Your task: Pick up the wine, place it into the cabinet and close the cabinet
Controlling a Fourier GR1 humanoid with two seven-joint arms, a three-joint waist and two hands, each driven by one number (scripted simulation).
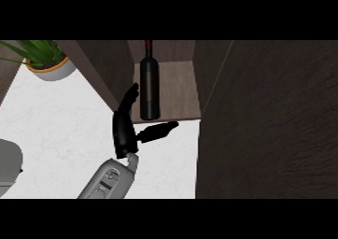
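A dark wine bottle (150,88) stands upright on the wooden shelf (179,93) of the open cabinet, near the shelf's front edge. My left hand (123,130) is open just to the left of the bottle and in front of it. Its straight fingers point up along the bottle's left side, and its thumb (158,131) sticks out to the right below the bottle's base. I cannot tell whether the fingers touch the glass. Nothing is held in the hand. My right hand does not show.
The cabinet's dark door (275,121) stands open and fills the view's right side. A potted plant (44,58) sits at the back left on the white counter (61,121). A grey rounded object (5,163) lies at the left edge.
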